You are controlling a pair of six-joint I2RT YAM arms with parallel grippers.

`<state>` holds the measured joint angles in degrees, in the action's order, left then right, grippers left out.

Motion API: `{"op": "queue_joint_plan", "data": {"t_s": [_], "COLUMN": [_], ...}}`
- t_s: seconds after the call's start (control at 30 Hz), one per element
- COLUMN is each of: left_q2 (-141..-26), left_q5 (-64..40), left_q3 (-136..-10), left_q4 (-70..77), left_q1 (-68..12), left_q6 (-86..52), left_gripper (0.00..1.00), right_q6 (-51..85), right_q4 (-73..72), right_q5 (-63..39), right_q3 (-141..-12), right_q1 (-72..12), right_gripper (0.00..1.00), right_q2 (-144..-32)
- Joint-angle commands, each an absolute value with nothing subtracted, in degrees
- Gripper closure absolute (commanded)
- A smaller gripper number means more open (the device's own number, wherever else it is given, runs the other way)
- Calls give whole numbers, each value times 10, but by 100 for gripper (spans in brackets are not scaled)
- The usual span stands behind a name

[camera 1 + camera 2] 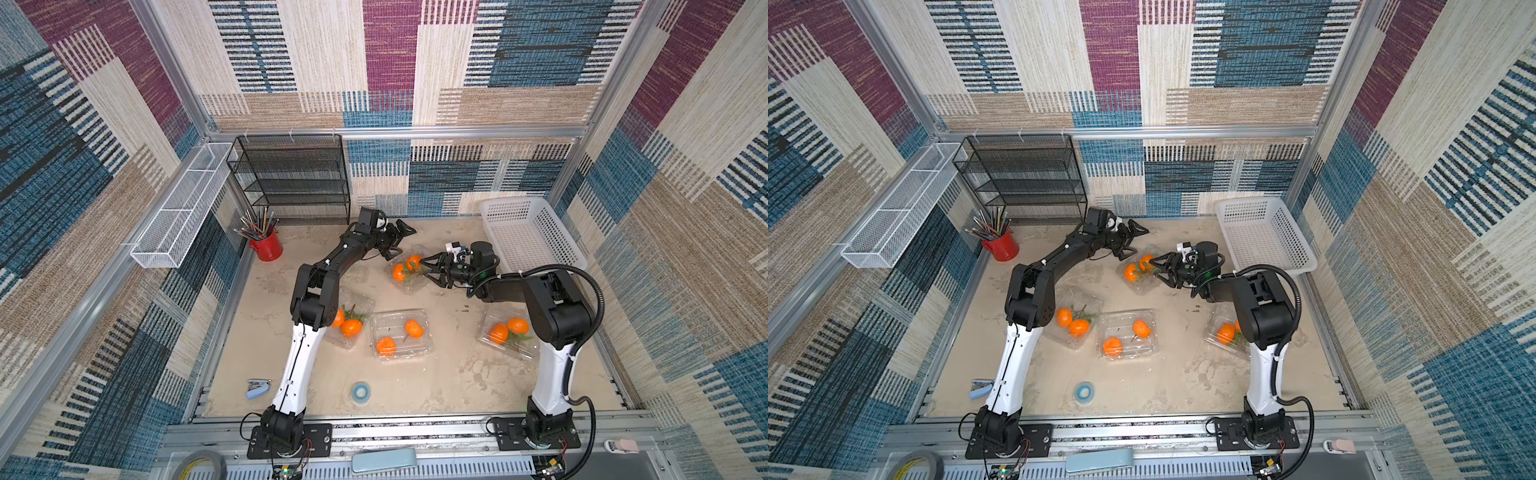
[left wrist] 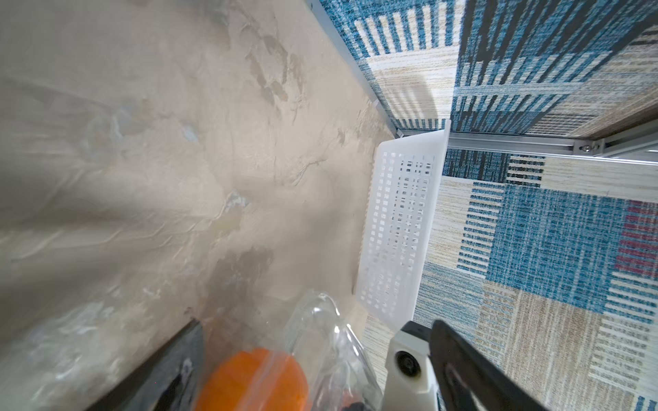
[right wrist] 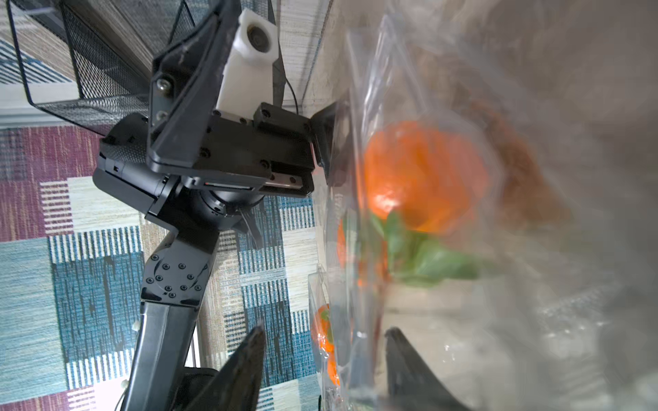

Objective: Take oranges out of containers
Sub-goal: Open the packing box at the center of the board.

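Four clear containers lie on the table, each with two oranges inside. At the back one [image 1: 409,272] [image 1: 1142,276] both arms meet; it holds a leafy pair of oranges [image 1: 413,262] [image 3: 423,174]. My left gripper [image 1: 400,240] [image 2: 317,322] is open wide, one finger against the container's far side, with an orange [image 2: 252,380] seen through the plastic. From the right, my right gripper [image 1: 430,274] [image 3: 326,329] straddles a clear wall of it, jaws apart. The other containers lie at left [image 1: 349,320], middle [image 1: 401,334] and right [image 1: 509,332].
A white perforated basket [image 1: 540,237] stands at the back right, close behind the right wrist. A black mesh shelf [image 1: 291,178], a red cup of pencils [image 1: 266,247] and a white wire trough [image 1: 183,203] are at the back left. A stapler [image 1: 257,388] and a tape roll [image 1: 360,391] lie near the front.
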<state>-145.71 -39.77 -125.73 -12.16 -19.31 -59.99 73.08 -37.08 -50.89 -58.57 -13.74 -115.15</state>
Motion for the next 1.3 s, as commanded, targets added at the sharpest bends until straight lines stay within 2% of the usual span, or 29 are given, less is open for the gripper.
{"op": "queue_joint_plan", "data": {"t_s": [0.0, 0.17, 0.47, 0.63, 0.93, 1.27], "left_q2": [-1467, -1442, -1326, -1311, -1305, -1341], "left_q5": [-411, -410, -403, -402, -403, -410], "left_q3": [-1296, -1298, -1129, -1089, -1066, -1109], "left_q4": [-194, -256, -263, -267, -251, -246], "left_q1": [-178, -157, -148, -147, -153, -172], "left_q6": [-568, -529, -500, -506, -521, -538], "left_gripper": [1, 1, 1, 1, 1, 1], "right_q6": [798, 847, 851, 841, 848, 828], "right_q4": [-452, -506, -499, -483, -492, -499], "right_q5": [-485, -444, -407, -386, -355, -398], "right_q3": [-572, -551, -563, -564, -557, -585], "right_q1": [-141, -141, -147, -156, -167, -180], "right_gripper": [49, 59, 63, 63, 65, 65], "right_q2": [-1142, -1147, -1163, -1163, -1171, -1191]}}
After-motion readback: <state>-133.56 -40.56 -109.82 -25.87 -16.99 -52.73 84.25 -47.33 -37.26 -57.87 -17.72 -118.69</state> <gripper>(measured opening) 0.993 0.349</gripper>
